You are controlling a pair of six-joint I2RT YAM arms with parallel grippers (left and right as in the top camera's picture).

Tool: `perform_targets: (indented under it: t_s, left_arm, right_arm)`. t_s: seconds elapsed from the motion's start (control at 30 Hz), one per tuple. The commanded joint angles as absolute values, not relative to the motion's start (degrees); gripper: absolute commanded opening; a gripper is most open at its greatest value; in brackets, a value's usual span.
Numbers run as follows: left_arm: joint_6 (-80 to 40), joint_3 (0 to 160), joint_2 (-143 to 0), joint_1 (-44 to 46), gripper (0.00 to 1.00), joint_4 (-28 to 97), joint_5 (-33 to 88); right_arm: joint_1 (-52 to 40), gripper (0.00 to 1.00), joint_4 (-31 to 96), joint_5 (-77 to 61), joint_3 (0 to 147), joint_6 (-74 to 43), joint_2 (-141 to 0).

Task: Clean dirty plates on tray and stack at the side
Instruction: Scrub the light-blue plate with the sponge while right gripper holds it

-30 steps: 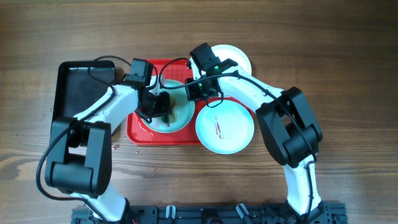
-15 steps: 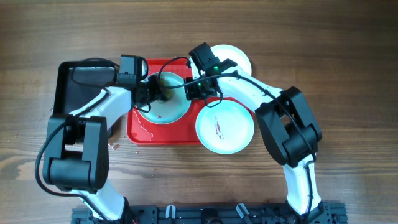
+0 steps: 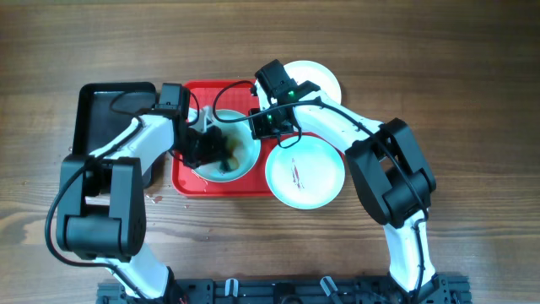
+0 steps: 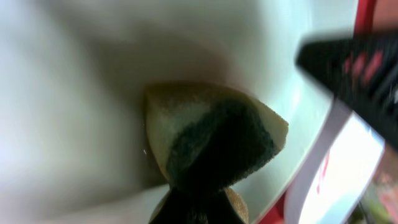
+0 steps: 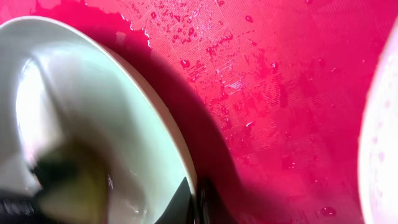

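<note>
The left gripper point(image 3: 207, 145) is closed tight on a sponge point(image 4: 211, 137), yellow with a dark green scouring face. The sponge is pressed, just beyond the fingertips, into the hollow of a pale blue plate point(image 3: 239, 165). The plate lies on the red tray point(image 3: 187, 181), directly under that gripper.

The right gripper point(image 3: 258, 129) is shut on the plate's rim, which is pinched between its fingers at the side far from the left gripper. This hold is judged to serve as a brace, so that the plate is not dragged about while it is scrubbed. In the right wrist view a dark shadow is cast beneath the held rim. The plate is therefore taken to be tipped up at that edge, its hollow turned upward and somewhat toward the sponge. Being round, it has no long axis.

The tray surface just beyond the right fingers is spotted with water drops point(image 5: 249, 93).

A second pale blue plate point(image 3: 325, 181) rests on the tray, near the right gripper on its outer side, with a red smear point(image 3: 295, 171) unwiped at its centre. A white plate point(image 3: 322, 78) lies past it, and a black tray point(image 3: 105, 110) sits outside the left arm
</note>
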State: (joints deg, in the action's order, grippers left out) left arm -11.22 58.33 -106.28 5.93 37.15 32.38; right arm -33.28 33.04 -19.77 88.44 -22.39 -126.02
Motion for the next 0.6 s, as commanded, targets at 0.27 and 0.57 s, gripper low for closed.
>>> perform_targets:
  t_s: [0.27, 0.57]
  left_arm:
    - [-27.59, 58.3, -107.9, 6.48, 0.04, 44.23, -14.31]
    - [-33.41, 75.42, -107.9, 6.52, 0.04, 41.98, -17.56]
  right_arm:
    - [-33.87, 0.04, 32.84, -20.45, 88.49, -22.68, -127.42]
    - [-33.87, 0.04, 33.47, -20.43, 88.49, -22.68, -127.42]
